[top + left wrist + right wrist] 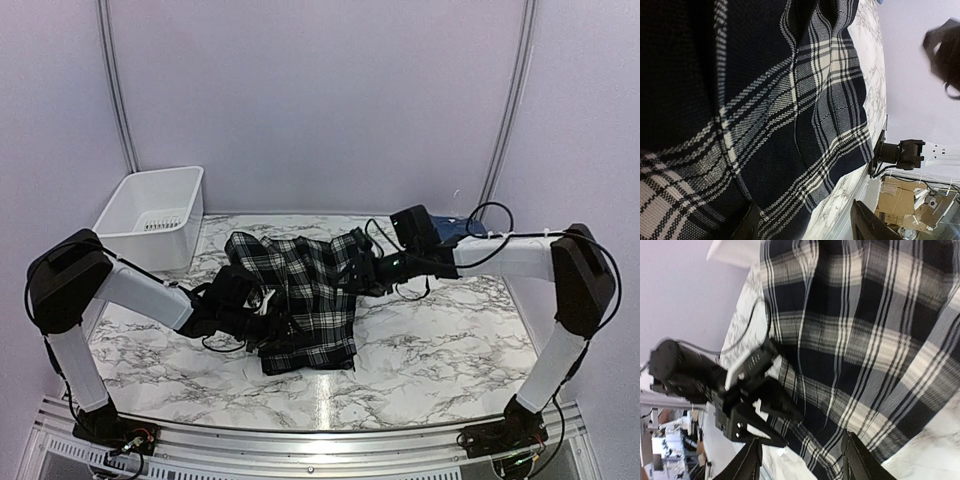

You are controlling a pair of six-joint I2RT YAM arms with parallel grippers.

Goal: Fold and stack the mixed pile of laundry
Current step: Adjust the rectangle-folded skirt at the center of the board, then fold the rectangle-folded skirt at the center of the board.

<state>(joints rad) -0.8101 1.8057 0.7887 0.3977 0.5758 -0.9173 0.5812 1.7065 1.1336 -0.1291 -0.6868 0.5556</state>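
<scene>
We are over the marble table [430, 350] and the plaid garment [300, 300] lies in a rumpled heap near its middle, black-and-white checks bunched and creased, not folded flat. Both arms reach in low from either side, so the heap sits right between them.

On the left, the left gripper [803, 204] is down at the plaid's near-left edge. From its own wrist we see the two fingers standing apart, a corner of checked cloth running in between them and a strip of bare marble showing beside one finger (so nothing is pinched there as far as we can see).

On the right, the right gripper [801, 436] hangs over the far-right side of the same garment. Its fingers are spread too, the plaid filling the view beyond them, and they are released, not clamped on the fabric.

Behind the right wrist we catch a small patch of blue cloth [468, 229] at the far right of the table. Most of it is hidden by the arm, so we cannot tell its shape.

The white bin [140, 250] stands at the far-left corner, near the plaid but apart from it.
</scene>
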